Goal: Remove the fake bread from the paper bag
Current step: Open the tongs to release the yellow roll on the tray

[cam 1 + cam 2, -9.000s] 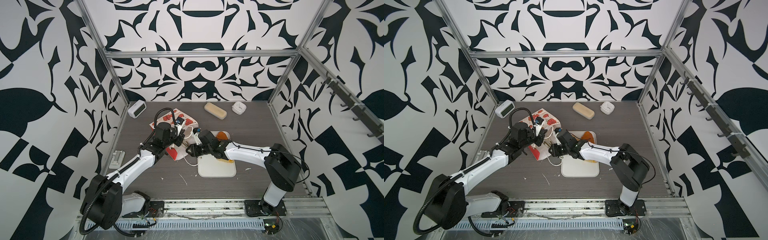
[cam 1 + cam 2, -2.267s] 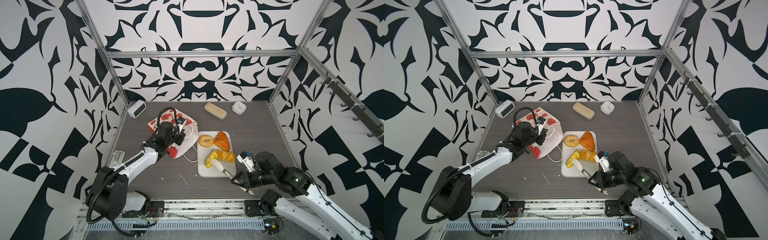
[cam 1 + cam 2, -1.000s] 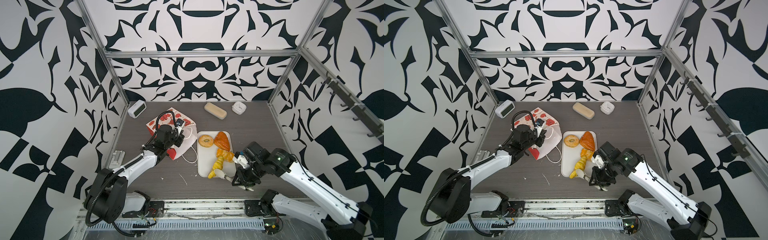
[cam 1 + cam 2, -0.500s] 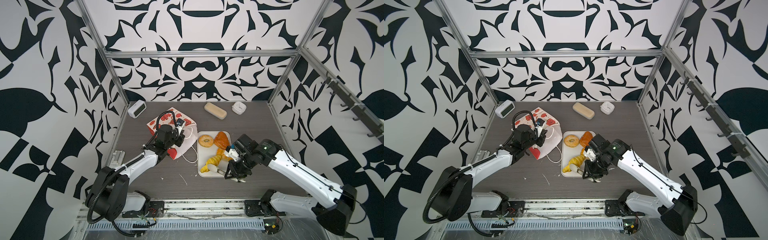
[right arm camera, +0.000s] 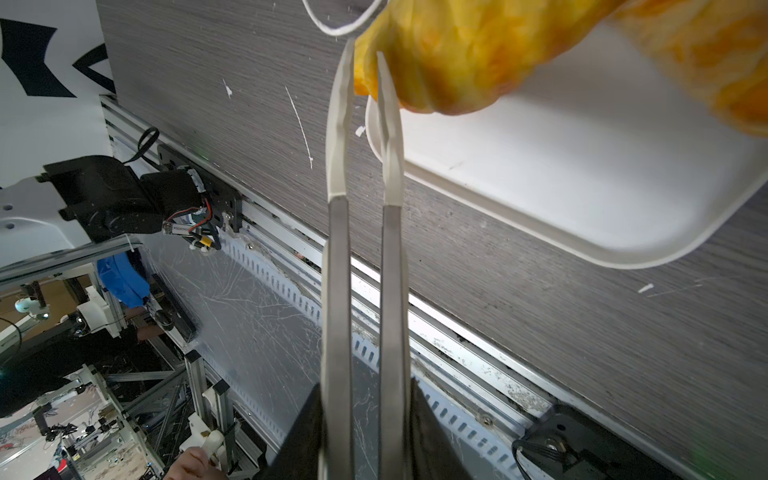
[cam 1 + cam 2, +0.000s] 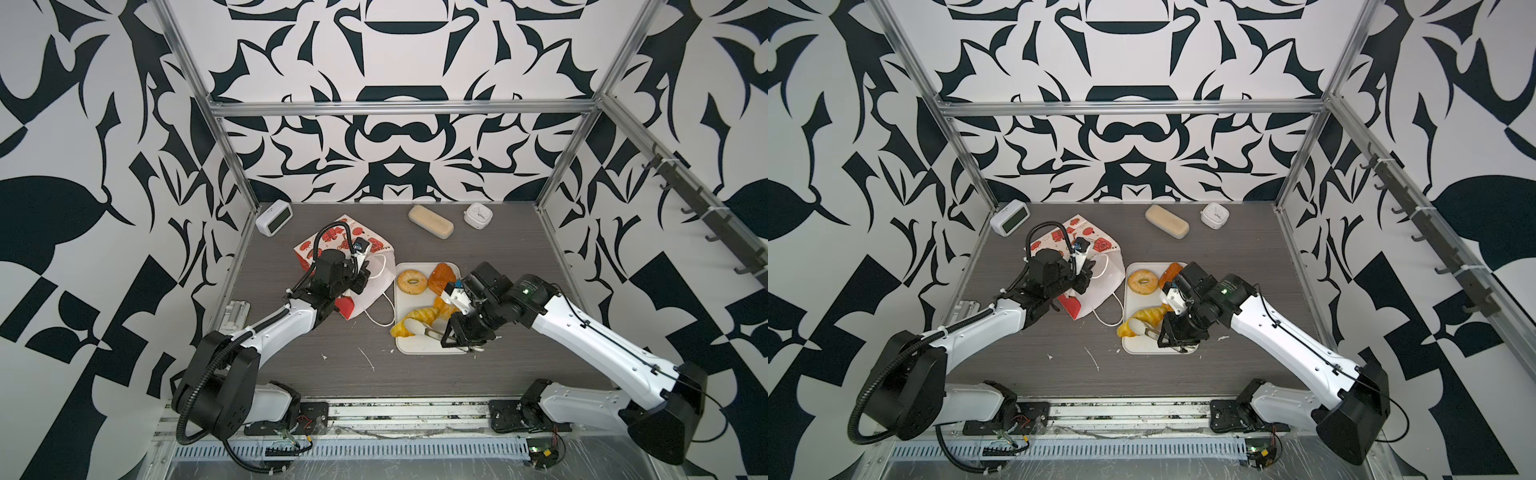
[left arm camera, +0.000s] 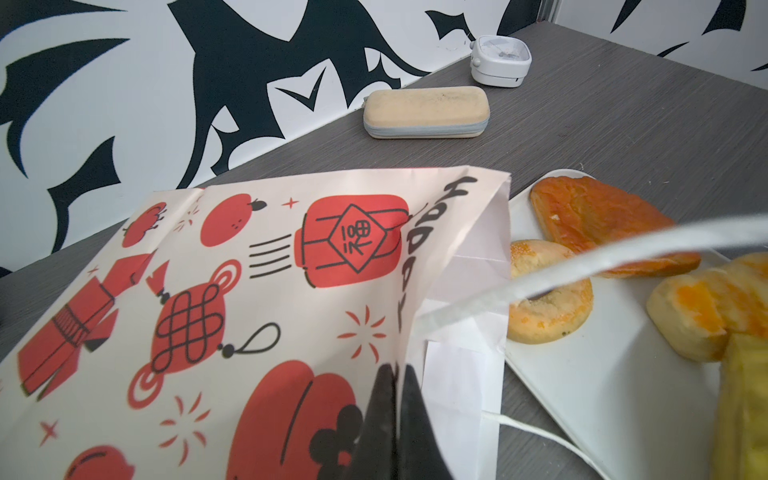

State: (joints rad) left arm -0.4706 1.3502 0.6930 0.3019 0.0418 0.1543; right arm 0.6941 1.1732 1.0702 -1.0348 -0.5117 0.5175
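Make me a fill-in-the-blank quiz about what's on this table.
1. The left gripper pinches the edge of the paper ___.
2. The ring bagel lies on the white ___.
3. The right gripper holds long metal ___ that reach a yellow pastry.
4. The beige block lies near a small white ___.
Missing words: bag; tray; tongs; clock.

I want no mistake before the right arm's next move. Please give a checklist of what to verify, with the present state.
1. Left gripper pinches the paper bag at its rim: ok.
2. Right gripper holds the tongs: ok.
3. Tongs free of the yellow pastry: not ok, tips straddle its end.
4. Pastry wholly over the tray: not ok, its end passes the rim.
5. Bag empty: cannot tell, inside mostly hidden.
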